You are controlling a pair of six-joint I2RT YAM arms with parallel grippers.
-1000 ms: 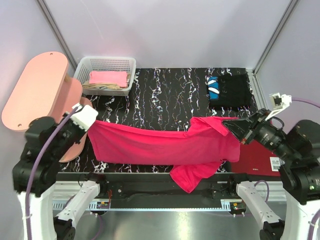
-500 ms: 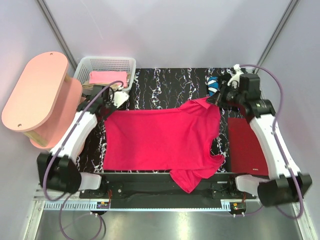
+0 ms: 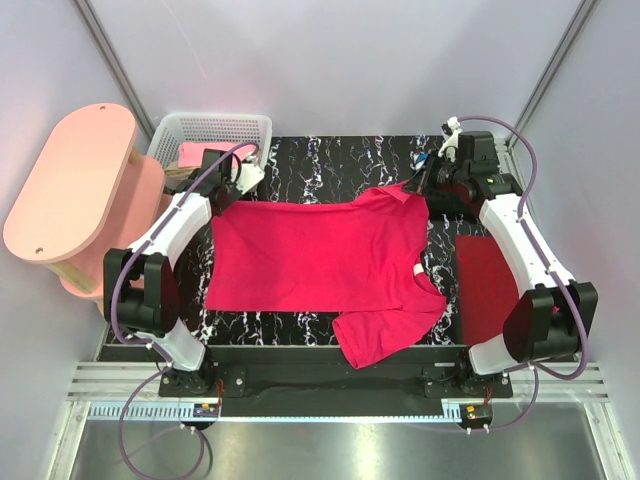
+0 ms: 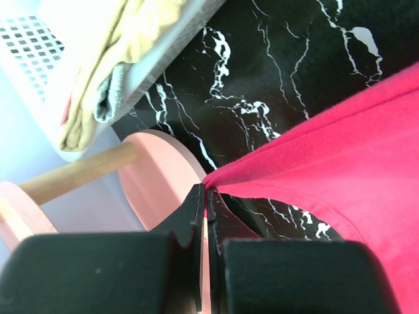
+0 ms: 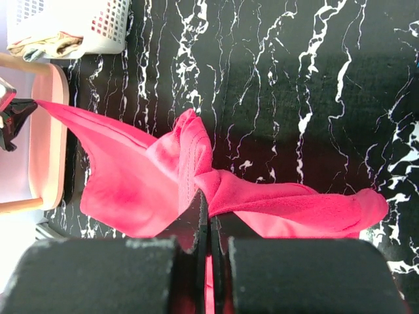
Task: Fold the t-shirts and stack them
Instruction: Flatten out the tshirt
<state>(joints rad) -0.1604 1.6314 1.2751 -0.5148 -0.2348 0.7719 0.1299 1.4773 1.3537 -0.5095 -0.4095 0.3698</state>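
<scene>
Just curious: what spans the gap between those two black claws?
A crimson-red cloth t-shirt, pinched by the left gripper and right gripper, seen from the top view.

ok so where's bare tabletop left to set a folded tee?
Far strip of table between white basket and right gripper is bare. Crimson tee covers the middle; dark-red board fills the right side. Crowded at both far corners.

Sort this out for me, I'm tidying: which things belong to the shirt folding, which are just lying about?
Job: red t-shirt, held by left hand and right hand; pink tee and beige tee in basket.
Lying about: dark-red board, pink stand.
</scene>
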